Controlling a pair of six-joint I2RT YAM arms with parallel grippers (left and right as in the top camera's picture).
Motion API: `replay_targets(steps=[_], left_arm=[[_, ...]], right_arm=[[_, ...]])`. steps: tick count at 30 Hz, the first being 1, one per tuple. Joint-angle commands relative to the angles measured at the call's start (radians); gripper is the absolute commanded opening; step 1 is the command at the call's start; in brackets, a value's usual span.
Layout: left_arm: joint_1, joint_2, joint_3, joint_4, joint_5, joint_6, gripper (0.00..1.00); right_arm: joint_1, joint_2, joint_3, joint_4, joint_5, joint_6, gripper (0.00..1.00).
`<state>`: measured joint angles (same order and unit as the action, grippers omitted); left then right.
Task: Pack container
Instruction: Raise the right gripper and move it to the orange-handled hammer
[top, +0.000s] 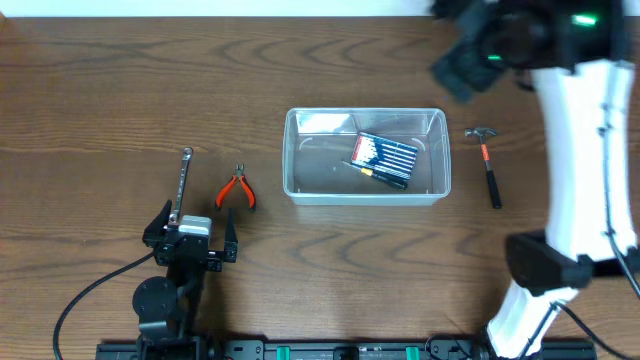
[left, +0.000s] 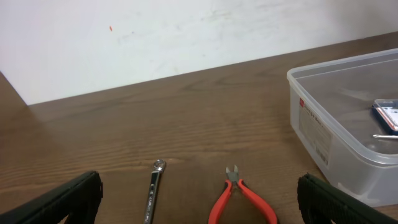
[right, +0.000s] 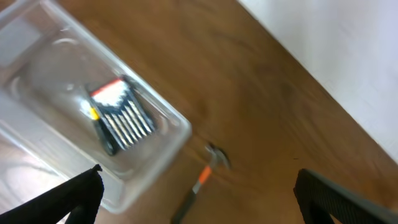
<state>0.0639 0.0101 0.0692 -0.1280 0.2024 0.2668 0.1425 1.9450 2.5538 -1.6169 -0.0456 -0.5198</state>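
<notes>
— Dark wood table, white wall behind it: that much is plain. What do you see at the hands?

— I start with the left hand. It sits low at the near edge of the table, fingers spread wide, and I see nothing gripped between them. Just ahead of it lies a wrench, its near end well below the fingers. Beside that, to the right, are red-handled pliers. Both lie flat on the table.

— And the right?

— I have the right hand up over the far right of the table, also wide open, and it holds nothing. Its wrist view is blurred, so I can't give fine detail from it. Below it I see a hammer with an orange grip, lying on the table just right of the container, apart from its wall.

— Where's the container?

— Middle of the table, upright, long side toward me, a little right of the pliers. Inside, in its right half, a dark pack of slim tools with a red strip at one end lies tilted. I also see a small screwdriver at the pack's near edge, but I can't tell whether the two touch.
</notes>
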Motion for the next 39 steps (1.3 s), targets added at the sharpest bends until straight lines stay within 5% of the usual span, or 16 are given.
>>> replay_targets(steps=[1, 9, 16, 26, 32, 39], left_arm=[[0.004, -0.006, -0.029, -0.008, -0.005, 0.009, 0.98], [0.004, -0.006, -0.029, -0.008, -0.005, 0.009, 0.98], [0.004, -0.006, -0.029, -0.008, -0.005, 0.009, 0.98], [0.004, -0.006, -0.029, -0.008, -0.005, 0.009, 0.98], [0.004, -0.006, -0.029, -0.008, -0.005, 0.009, 0.98], [0.004, -0.006, -0.029, -0.008, -0.005, 0.009, 0.98]], right_arm=[[-0.087, -0.037, 0.011, -0.037, 0.020, 0.076, 0.99], [-0.314, -0.043, -0.029, -0.073, -0.050, 0.145, 0.99], [-0.384, -0.043, -0.253, -0.001, -0.116, 0.106, 0.99], [-0.360, -0.042, -0.680, 0.355, -0.092, -0.090, 0.99], [-0.354, -0.035, -0.800, 0.552, -0.089, 0.018, 0.99], [-0.319, 0.040, -0.801, 0.514, -0.008, 0.170, 0.99]])
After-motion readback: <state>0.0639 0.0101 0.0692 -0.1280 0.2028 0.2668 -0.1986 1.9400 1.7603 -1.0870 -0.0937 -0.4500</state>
